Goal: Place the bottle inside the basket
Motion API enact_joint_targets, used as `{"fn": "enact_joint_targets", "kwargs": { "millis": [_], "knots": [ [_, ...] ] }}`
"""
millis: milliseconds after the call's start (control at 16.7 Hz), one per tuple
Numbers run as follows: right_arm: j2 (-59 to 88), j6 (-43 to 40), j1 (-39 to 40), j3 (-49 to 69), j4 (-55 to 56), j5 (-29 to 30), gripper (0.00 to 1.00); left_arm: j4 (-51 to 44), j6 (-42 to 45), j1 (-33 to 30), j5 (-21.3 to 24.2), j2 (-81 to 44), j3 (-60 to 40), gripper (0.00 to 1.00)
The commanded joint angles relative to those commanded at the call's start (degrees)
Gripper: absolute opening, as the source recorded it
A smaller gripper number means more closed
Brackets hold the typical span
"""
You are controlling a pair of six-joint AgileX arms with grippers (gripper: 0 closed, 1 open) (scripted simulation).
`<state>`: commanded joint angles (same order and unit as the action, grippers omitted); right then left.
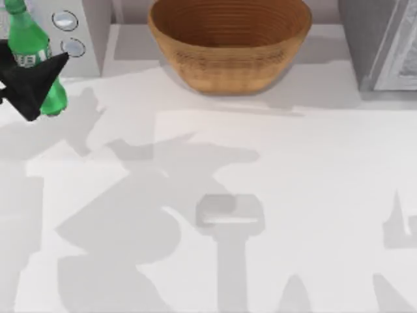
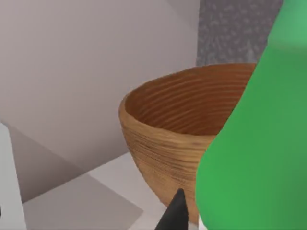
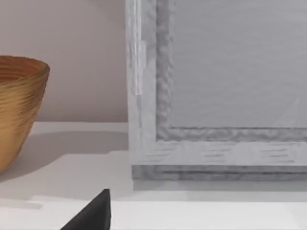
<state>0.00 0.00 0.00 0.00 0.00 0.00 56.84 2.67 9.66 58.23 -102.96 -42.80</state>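
The bright green bottle (image 1: 39,59) with its white-and-green label is at the table's far left, tilted and held above the surface. My left gripper (image 1: 36,77) is shut on the bottle around its middle. In the left wrist view the bottle (image 2: 259,158) looms large next to one black fingertip (image 2: 175,215), and the basket (image 2: 177,124) lies beyond it. The large tan wicker basket (image 1: 228,45) stands upright at the back centre, to the right of the bottle, with nothing inside. My right gripper (image 3: 93,215) is low near the table, with the basket (image 3: 17,110) off to one side.
A grey box with two round knobs (image 1: 65,32) stands at the back left, just behind the bottle. A grey panelled appliance (image 1: 384,45) (image 3: 216,96) stands at the back right. The white tabletop (image 1: 260,195) stretches open in front of the basket.
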Motion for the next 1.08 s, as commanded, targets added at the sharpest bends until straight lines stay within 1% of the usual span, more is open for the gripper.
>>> {"fn": "enact_joint_targets", "kwargs": {
  "millis": [420, 540, 660, 840, 1080],
  "knots": [
    [0.0, 0.0, 0.0, 0.0, 0.0, 0.0, 1.0, -20.7, -0.6, -18.0, -17.9, -12.4, -36.1, 0.0],
    [0.0, 0.0, 0.0, 0.0, 0.0, 0.0, 1.0, -26.2, -0.8, -22.7, -22.9, -14.8, -44.6, 0.0],
    [0.0, 0.0, 0.0, 0.0, 0.0, 0.0, 1.0, -30.7, -1.0, -26.5, -27.0, -16.5, -50.8, 0.0],
    [0.0, 0.0, 0.0, 0.0, 0.0, 0.0, 1.0, -34.8, -1.1, -29.8, -30.7, -17.7, -55.6, 0.0],
    [0.0, 0.0, 0.0, 0.0, 0.0, 0.0, 1.0, -35.1, -1.1, -30.1, -31.0, -17.8, -56.0, 0.0]
  ]
}}
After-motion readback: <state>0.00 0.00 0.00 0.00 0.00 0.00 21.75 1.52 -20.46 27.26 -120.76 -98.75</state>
